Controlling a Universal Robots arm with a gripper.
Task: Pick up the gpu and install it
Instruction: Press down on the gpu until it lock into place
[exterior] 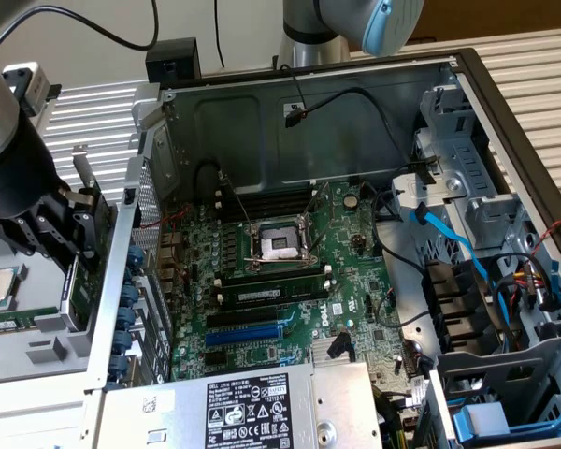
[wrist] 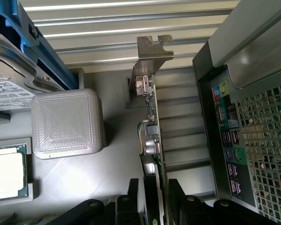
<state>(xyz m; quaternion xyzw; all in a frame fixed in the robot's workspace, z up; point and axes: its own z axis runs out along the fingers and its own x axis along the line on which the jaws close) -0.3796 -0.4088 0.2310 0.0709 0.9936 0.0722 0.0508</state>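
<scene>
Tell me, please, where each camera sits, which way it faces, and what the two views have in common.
Exterior view: off the arm, high up, looking down into the open grey metal computer case at the large green motherboard; the black gripper is at the exterior view's left, outside the case.
Wrist view: on the wrist, looking along the gripper, whose black fingers straddle the thin green circuit-board gpu, seen edge-on.
Shared: the gripper, the gpu and the case's perforated rear wall.

And there's a plain pale wall point(exterior: 84, 23) at the back, a white ribbed tabletop point(exterior: 533, 79) spread out below, all brightly and evenly lit.
</scene>
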